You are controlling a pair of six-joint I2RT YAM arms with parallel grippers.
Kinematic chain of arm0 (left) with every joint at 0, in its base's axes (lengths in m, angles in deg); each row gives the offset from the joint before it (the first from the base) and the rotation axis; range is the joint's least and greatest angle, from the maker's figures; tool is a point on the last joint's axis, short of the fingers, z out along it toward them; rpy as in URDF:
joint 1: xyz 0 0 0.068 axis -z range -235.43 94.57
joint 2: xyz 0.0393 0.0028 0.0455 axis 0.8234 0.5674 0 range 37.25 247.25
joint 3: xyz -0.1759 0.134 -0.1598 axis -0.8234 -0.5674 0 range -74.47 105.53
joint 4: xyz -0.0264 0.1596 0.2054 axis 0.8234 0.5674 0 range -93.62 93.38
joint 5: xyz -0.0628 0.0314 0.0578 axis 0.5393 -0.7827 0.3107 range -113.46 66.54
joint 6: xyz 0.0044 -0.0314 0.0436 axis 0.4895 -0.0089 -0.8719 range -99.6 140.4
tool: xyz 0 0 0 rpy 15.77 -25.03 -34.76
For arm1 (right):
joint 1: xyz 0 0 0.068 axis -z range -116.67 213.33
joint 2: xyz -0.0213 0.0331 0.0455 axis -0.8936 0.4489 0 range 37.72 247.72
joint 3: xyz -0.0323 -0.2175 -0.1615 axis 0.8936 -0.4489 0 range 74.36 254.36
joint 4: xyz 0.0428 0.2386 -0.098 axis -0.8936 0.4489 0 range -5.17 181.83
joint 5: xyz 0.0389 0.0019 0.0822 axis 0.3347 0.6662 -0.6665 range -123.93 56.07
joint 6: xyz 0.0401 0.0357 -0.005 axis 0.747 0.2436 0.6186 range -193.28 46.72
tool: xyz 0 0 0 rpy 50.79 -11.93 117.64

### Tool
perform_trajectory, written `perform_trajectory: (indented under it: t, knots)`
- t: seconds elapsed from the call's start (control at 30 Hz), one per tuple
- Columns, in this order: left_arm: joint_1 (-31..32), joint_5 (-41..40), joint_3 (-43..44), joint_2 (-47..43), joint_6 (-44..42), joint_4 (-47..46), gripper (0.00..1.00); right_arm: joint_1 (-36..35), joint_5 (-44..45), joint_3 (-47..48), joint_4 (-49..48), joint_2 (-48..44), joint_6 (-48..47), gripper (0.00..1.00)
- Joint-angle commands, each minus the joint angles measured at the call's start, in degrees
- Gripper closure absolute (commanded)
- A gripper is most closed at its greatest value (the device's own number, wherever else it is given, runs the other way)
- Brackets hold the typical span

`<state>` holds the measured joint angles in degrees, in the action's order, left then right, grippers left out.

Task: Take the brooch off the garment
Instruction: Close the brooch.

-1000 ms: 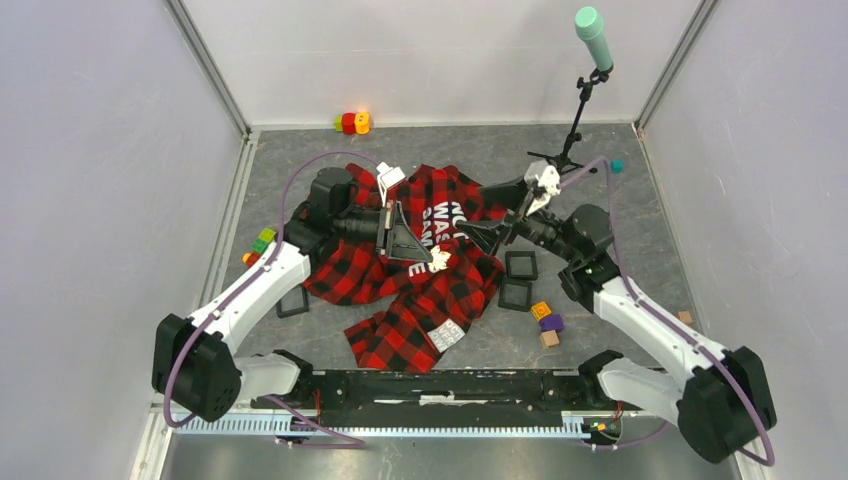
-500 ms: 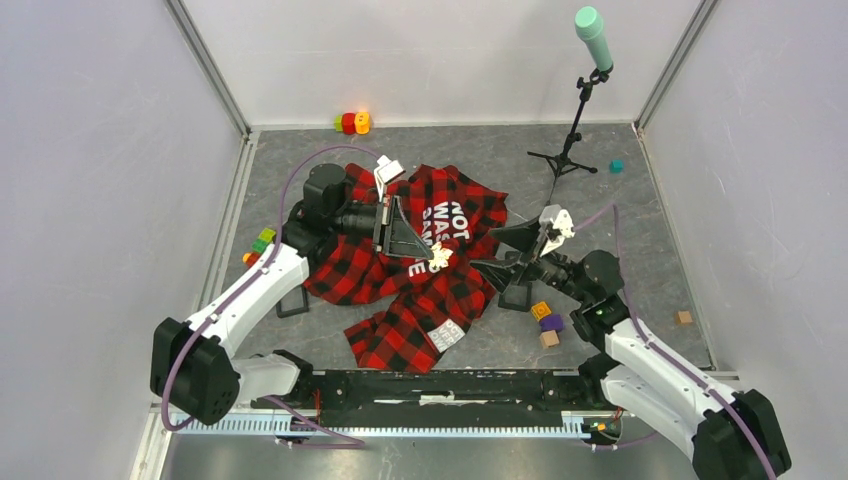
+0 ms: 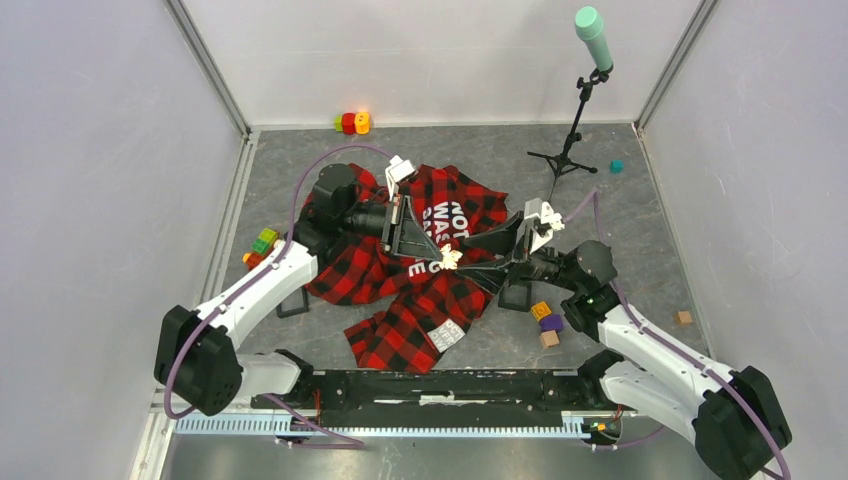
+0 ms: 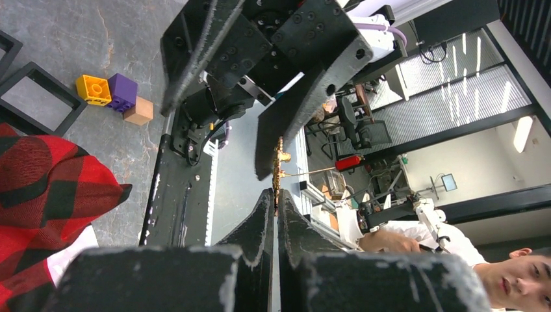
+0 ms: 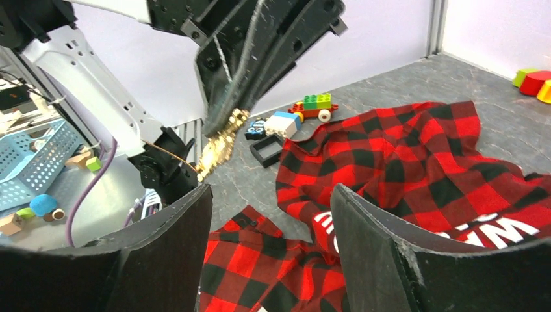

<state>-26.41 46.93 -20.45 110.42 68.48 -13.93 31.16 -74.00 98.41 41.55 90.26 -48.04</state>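
Observation:
The garment [image 3: 430, 300], a red-and-black check shirt with white letters, lies crumpled on the grey floor; it also shows in the left wrist view [image 4: 45, 175] and the right wrist view [image 5: 403, 156]. My left gripper [image 3: 440, 252] hangs above it, shut on the small gold brooch [image 3: 449, 258], which sticks out of its tips edge-on [image 4: 278, 170]. The brooch [image 5: 221, 140] hangs free of the cloth. My right gripper [image 3: 478, 262] faces it from the right, open, the tip of one finger close to the brooch and not touching it [image 5: 271, 192].
A microphone stand [image 3: 575, 110] rises at the back right. Black square frames [image 3: 516, 296] and coloured blocks [image 3: 547, 320] lie right of the shirt. More blocks [image 3: 260, 245] and a frame [image 3: 292, 303] lie to its left, toys [image 3: 352, 122] by the back wall.
My right arm swung down and back, then came in toward the brooch with its jaws narrowing. My left gripper, still shut on the brooch, shifted slightly right.

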Motion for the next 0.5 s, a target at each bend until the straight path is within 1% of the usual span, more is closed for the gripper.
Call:
perform_trajectory:
  t: [0.0, 0.17, 0.33, 0.47]
  knots:
    - [0.32, 0.63, 2.28, 0.44, 1.94, -2.75, 0.98, -1.05, -2.07, 4.37, -1.83, 0.44, 2.11, 0.28]
    - [0.34, 0.89, 2.51, 0.92, 1.77, -2.79, 0.98, -1.75, -3.51, 6.29, 1.28, 0.83, 1.82, 0.29]
    - [0.28, 0.98, 2.76, 1.27, 1.58, -2.79, 0.98, -1.94, -5.07, 7.79, 1.67, 1.71, 2.49, 0.31]
    - [0.32, 1.16, 2.93, 1.34, 1.52, -2.79, 0.98, -1.92, -4.63, 8.37, 2.01, 1.94, 2.78, 0.33]
